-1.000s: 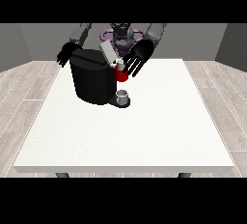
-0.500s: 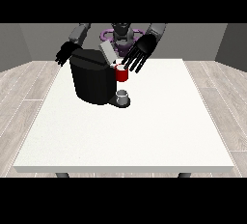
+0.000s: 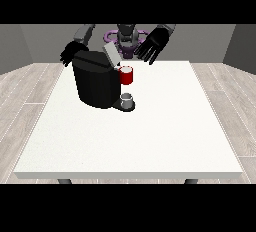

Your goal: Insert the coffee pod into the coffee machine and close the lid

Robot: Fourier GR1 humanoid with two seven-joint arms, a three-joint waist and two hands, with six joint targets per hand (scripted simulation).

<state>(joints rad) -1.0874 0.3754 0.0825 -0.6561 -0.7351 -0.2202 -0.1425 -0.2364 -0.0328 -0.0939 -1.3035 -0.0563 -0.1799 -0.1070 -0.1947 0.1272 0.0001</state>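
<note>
Since a moment ago, the hand at the view's right [image 3: 154, 46] has lifted up and away from the machine [image 3: 96, 80] — fingers spread, holding nothing. At the view's left, the other hand [image 3: 68, 55] hangs behind the machine, fingers relaxed. A grey thing [image 3: 127, 98] sits below the red thing at the machine [image 3: 126, 75] — whether it is the pod I cannot tell.

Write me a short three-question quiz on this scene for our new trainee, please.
1. True or false: the machine's lid is raised.
2. Which hand hangs apart from the machine, fingers spread? A) the one at the view's left B) the one at the view's right
3. What colour is the thing at the machine's front, above the small grey thing on its base?

Key: 1 true; 2 B; 3 red.
</note>
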